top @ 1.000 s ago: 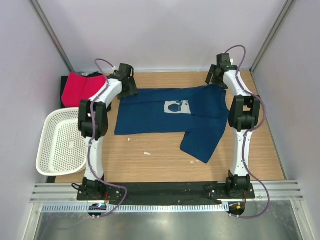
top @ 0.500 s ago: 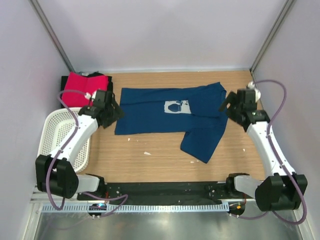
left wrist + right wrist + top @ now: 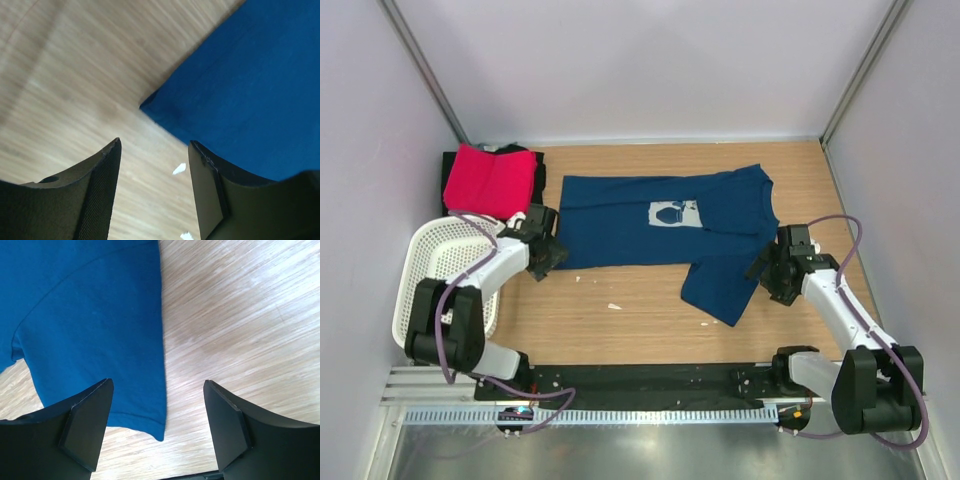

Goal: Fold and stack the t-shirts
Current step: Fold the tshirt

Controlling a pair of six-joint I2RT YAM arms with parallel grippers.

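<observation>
A dark navy blue t-shirt (image 3: 660, 225) with a white chest print lies spread on the wooden table, one part folded down at the front right. A pink-red t-shirt (image 3: 490, 178) lies folded on a black one (image 3: 452, 160) at the back left. My left gripper (image 3: 542, 260) is open and empty just off the blue shirt's front-left corner (image 3: 150, 106). My right gripper (image 3: 767, 272) is open and empty over the folded part's right edge (image 3: 161, 365), near its corner.
A white perforated basket (image 3: 435, 285) stands at the left edge, beside my left arm. Small white scraps (image 3: 613, 306) lie on the wood in front of the blue shirt. Grey walls close in the table on three sides.
Both arms have swung from the back of the table toward the front. The left gripper now sits at the blue shirt's front-left corner, the right at its front-right edge. The shirts have not moved.
</observation>
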